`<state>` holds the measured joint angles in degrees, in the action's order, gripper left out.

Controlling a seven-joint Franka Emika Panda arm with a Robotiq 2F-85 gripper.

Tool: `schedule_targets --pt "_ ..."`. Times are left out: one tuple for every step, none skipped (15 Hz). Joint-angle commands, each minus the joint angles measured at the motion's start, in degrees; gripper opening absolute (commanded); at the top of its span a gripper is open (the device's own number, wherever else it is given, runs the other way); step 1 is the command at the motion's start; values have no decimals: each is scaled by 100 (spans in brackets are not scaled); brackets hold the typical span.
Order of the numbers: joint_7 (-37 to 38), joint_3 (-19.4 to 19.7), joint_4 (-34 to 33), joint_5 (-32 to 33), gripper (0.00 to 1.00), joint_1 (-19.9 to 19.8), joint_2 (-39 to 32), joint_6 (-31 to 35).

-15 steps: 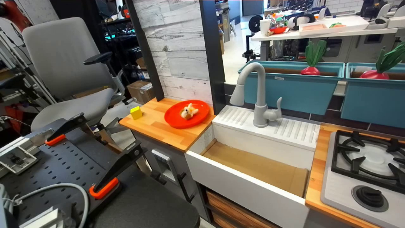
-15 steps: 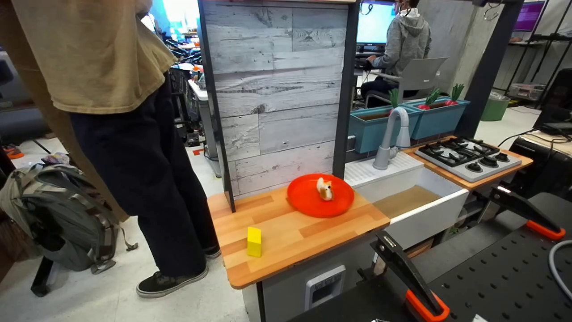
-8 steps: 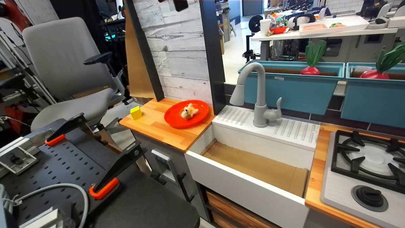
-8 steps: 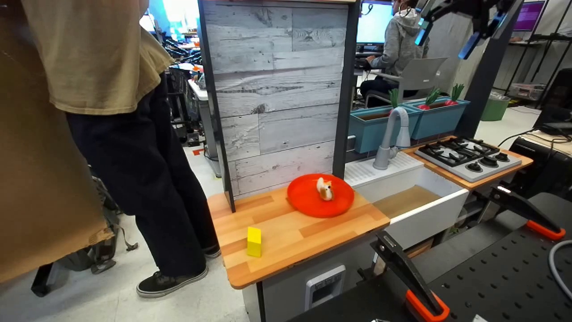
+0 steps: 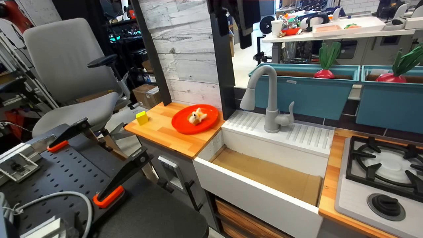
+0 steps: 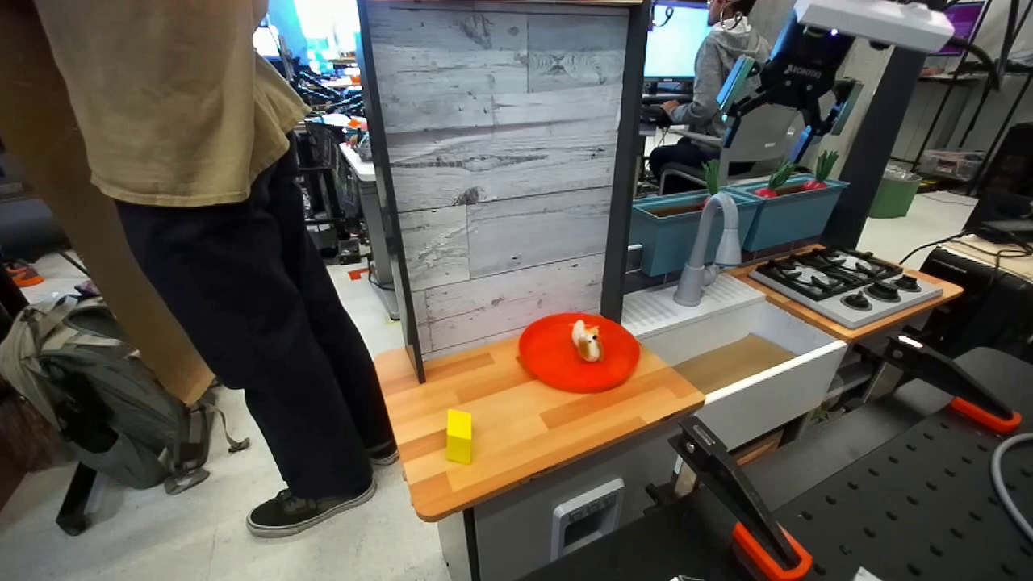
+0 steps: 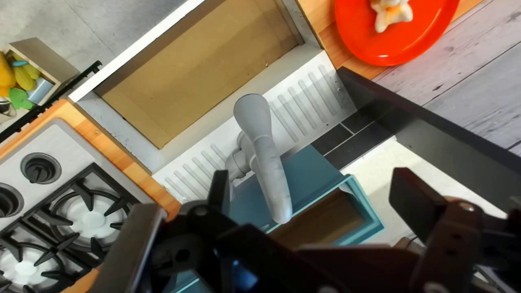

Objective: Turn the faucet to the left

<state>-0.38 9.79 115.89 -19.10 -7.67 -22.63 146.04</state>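
- Leftmost in an exterior view, orange-padded black clamps (image 5: 129,167) grip a black perforated panel (image 5: 74,175); we take them to be there to stop it shifting.
- Next, a bright yellow block (image 5: 142,118) sits near the outer end of the pale wooden table (image 5: 165,135), well out of the work's way.
- On the same table, a round orange-red plate (image 5: 180,122) carries a small cream-and-tan toy animal (image 5: 197,116); we see no role for either.
- Then the black two-fingered end effector (image 7: 312,179) hangs above the faucet, apart from it, fingers spread wide and holding nothing. We judge the gap leaves room to straddle the neck or push it with one finger.
- The matte grey faucet with arched gooseneck and thick cylindrical base (image 5: 272,96) stands upright on the white ribbed ledge (image 5: 305,135), its spout head towards the white sink (image 5: 251,198). We think the turn has not begun; pushing too low could meet more resistance.
- Behind it, a teal planter box (image 5: 307,99) probably limits finger room.
- Rightmost, the grey toy hob with black grates (image 5: 350,191) matters little here.
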Motion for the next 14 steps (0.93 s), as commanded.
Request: schedule_targets --pt "97 -181 -92 127 100 -181 -107 10" --pt "97 -194 -95 126 100 -191 -143 10" --pt "95 -201 -74 123 100 -193 -130 10" --pt "94 -208 -70 121 100 -192 -116 10" --pt "134 -167 -35 230 100 -152 -86 -54" --pt "244 -111 -40 330 100 -98 -146 31" --pt "342 -70 -78 438 100 -73 -215 43" --pt "366 -74 -170 513 100 -102 -327 4" --pt "413 -74 -267 571 100 -128 -455 -43" --pt "481 -63 -330 639 100 -135 -553 -57" --pt "534 -59 -398 686 100 -145 -657 -80" --pt "586 -55 -484 728 100 -156 -788 -68" --pt "634 -56 -604 769 100 -174 -920 -154" --pt "682 -55 -709 812 100 -186 -1045 -198"
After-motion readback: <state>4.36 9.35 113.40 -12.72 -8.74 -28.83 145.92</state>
